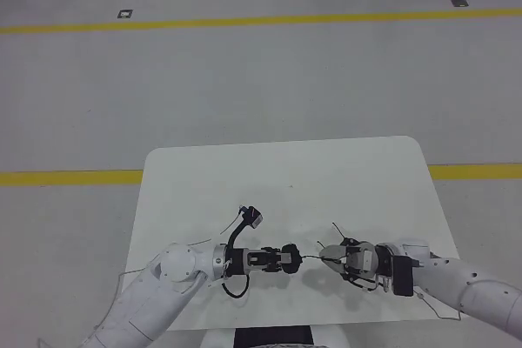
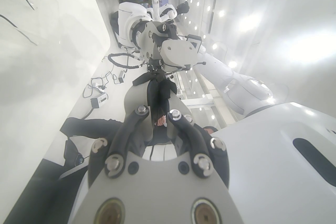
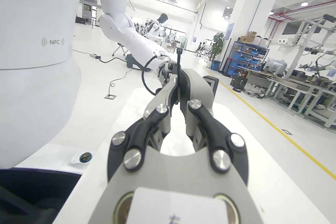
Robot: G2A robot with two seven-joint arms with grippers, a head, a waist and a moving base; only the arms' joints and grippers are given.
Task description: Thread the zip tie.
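Now the right fingers [image 3: 195,84] clench the zip tie [image 3: 178,62] crosswise, its strap running toward the left fingers [image 2: 135,96], apparently clamped on it too.

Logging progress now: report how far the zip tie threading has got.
Done: the zip tie is off the table, pinched in the right gripper's shut jaws. In hand: the left gripper, jaws shut, apparently holds its tail toward the right one. Remaining: no closed loop shows; threading not yet done.
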